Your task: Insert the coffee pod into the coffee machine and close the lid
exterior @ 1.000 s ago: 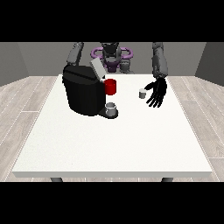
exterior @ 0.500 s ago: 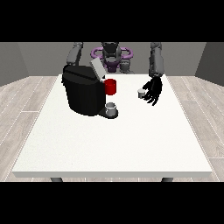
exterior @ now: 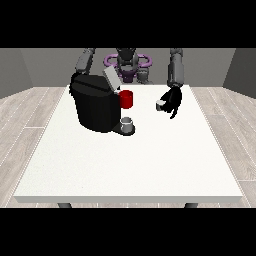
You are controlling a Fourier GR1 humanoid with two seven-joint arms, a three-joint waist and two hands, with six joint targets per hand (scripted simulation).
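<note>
Once closed in on the pod (exterior: pixel 160 105), hand at view's right (exterior: pixel 172 100) curled round it, where a second ago hung open beside it | pod off table (exterior: pixel 125 165), well apart from machine (exterior: pixel 95 102) | lid (exterior: pixel 110 79) up | insert next, probably.

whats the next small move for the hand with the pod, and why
Probably carry the coffee pod across toward the coffee machine. The hand at the view's right has its fingers curled round the pod, well to the side of the machine, whose lid stands tilted open.
</note>
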